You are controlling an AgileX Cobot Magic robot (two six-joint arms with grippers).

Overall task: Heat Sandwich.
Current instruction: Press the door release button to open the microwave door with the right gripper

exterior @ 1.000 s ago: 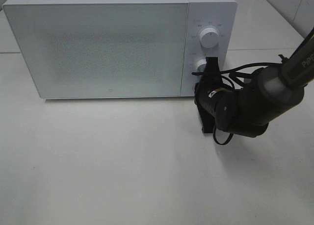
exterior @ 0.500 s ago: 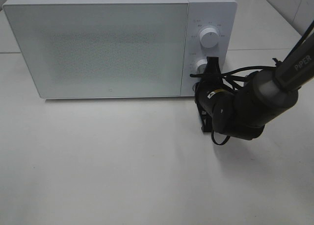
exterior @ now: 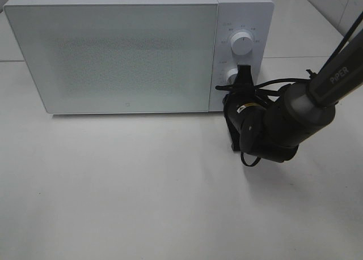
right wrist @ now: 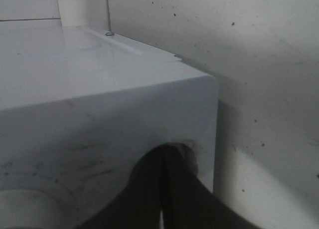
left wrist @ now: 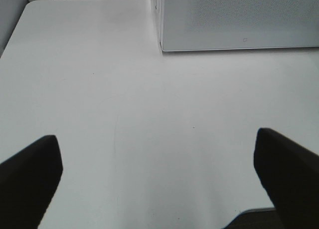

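The sandwich is out of view. The white microwave [exterior: 125, 56] stands at the back of the table with its door closed. My right gripper [exterior: 244, 73] is shut, its tips against the control panel right beside the lower knob [exterior: 231, 76], below the upper knob [exterior: 242, 44]. In the right wrist view the closed fingers [right wrist: 149, 189] press on the panel near its corner, and the knob [right wrist: 17, 209] shows at the edge. My left gripper [left wrist: 155, 136] is open and empty over bare table, in front of the microwave's corner [left wrist: 239, 19]. It does not show in the high view.
The white table [exterior: 142, 186] stretches in front of the microwave. My right arm's dark wrist and cables [exterior: 266, 127] hang just in front of the control panel. A tiled wall [exterior: 334, 5] rises at the back right.
My right arm's wrist and forearm have shifted slightly left and toward the microwave. The gripper tips stay at the lower knob. The microwave door stays closed.
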